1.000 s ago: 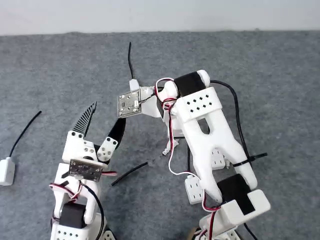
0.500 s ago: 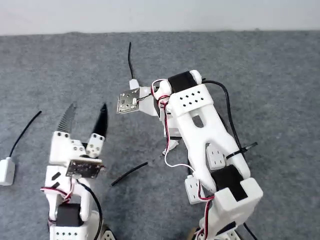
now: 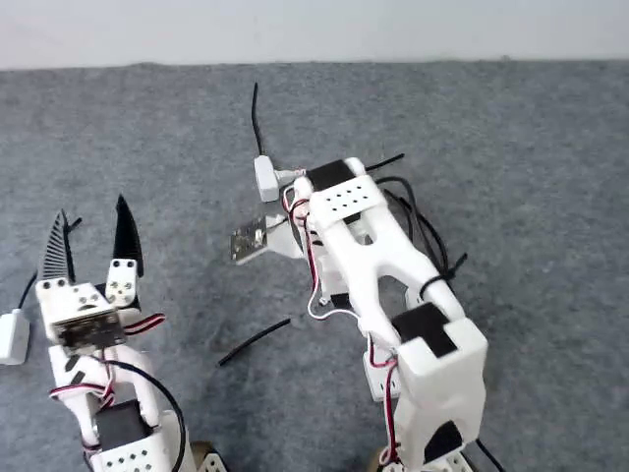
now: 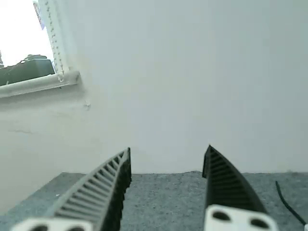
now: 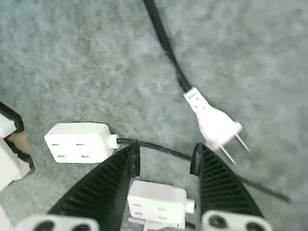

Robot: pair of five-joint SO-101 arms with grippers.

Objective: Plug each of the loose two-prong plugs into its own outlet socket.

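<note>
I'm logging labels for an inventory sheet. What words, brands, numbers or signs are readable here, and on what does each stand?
No text can be read in these pictures.
two-prong plug: plain white, no marking to make out.
outlet sockets: slots only, no print visible.
small circuit board on an arm's wrist, high view: any marks are too small to read.

Grey cloth (image 5: 72, 57) under me — rough, matt, felt-like. The plug (image 5: 211, 122) and socket (image 5: 79, 142) are smooth white plastic, prongs (image 5: 240, 140) bare metal; my fingers (image 5: 108, 185) ribbed black plastic.
</note>
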